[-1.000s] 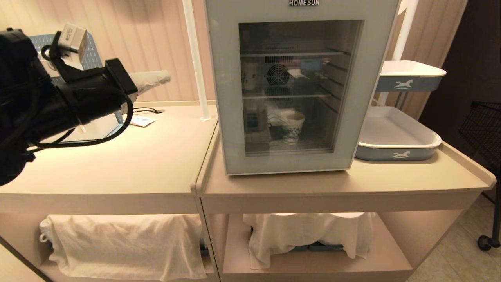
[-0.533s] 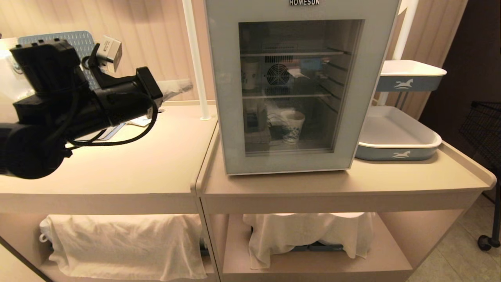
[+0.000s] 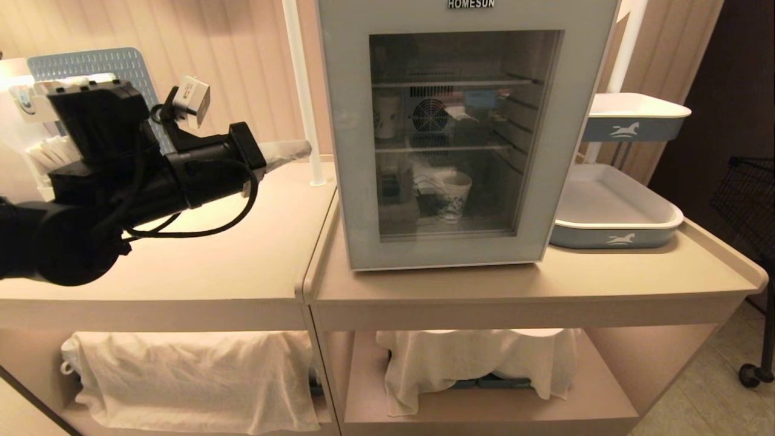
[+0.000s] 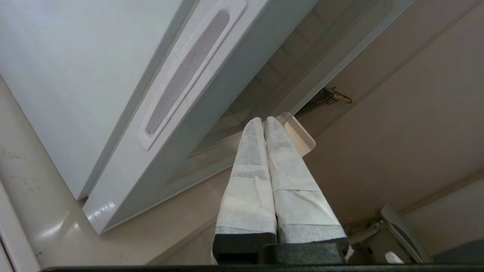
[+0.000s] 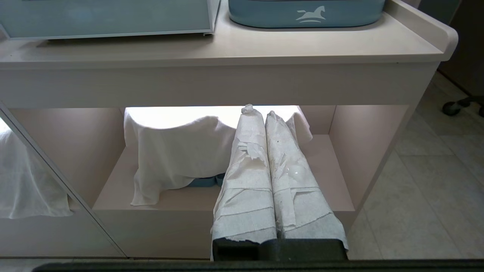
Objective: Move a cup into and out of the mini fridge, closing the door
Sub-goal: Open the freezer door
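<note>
Now the left hand (image 3: pixel 303 147) has swung rightward across the counter (image 3: pixel 242 254) — its wrapped fingers pressed together, empty — and sits just left of the mini fridge (image 3: pixel 339 121). Its door (image 3: pixel 545 151) is shut, and the cup (image 3: pixel 454 194) stands unmoved on the bottom shelf inside. Down by the lower shelf, the right hand (image 5: pixel 263 109) hangs closed.

- the mini fridge (image 3: pixel 345 181): pale grey box lettered "HOMESUN", upright on the counter
- the door (image 3: pixel 548 151): glass-windowed, shut
- the cup (image 3: pixel 454 195): white with blue print, upright inside on the lower shelf
</note>
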### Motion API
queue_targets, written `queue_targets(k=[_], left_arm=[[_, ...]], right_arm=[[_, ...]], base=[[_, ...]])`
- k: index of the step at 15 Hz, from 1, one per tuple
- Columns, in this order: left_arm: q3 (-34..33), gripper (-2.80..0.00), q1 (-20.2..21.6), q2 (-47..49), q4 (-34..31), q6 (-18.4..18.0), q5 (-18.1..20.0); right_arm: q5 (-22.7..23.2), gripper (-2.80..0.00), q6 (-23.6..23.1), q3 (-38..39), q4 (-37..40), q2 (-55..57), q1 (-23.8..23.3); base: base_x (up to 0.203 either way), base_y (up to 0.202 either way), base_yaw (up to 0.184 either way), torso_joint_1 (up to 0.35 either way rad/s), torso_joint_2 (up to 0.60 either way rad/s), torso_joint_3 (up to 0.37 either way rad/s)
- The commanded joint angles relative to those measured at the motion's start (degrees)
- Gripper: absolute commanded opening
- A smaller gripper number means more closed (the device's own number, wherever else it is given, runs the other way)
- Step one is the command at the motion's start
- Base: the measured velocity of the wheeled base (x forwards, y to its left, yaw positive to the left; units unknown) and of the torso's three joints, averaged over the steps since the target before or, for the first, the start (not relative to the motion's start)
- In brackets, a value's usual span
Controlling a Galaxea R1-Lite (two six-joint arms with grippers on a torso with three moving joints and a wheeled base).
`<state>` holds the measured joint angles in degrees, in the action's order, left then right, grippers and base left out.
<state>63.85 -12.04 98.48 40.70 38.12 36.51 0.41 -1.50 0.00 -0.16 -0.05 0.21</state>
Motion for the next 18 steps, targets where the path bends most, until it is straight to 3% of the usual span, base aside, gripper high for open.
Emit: queue_targets(k=[1,11,18], left_arm=[[-0.9,-2.80,-0.1,-0.5,0.3,0.2,0.2],[0.5,-2.80,0.4,-2.0,1.6,-0.3,0.8],[-1.3,-2.80,3.7,-2.9,0.4,-4.0,0.9]], right_arm=[[0.0,-2.80,-0.1,0.0,0.0,0.0,0.1],[0.0,-2.80,0.0,0.0,0.0,0.0,0.0],[0.0,-2.80,0.0,0.0,0.1,0.0,0.1]], base=[[0.000,0.000,0.000,0.000,0.00,0.000],[0.000,0.000,0.000,0.000,0.00,0.000],[0.000,0.000,0.000,0.000,0.00,0.000]])
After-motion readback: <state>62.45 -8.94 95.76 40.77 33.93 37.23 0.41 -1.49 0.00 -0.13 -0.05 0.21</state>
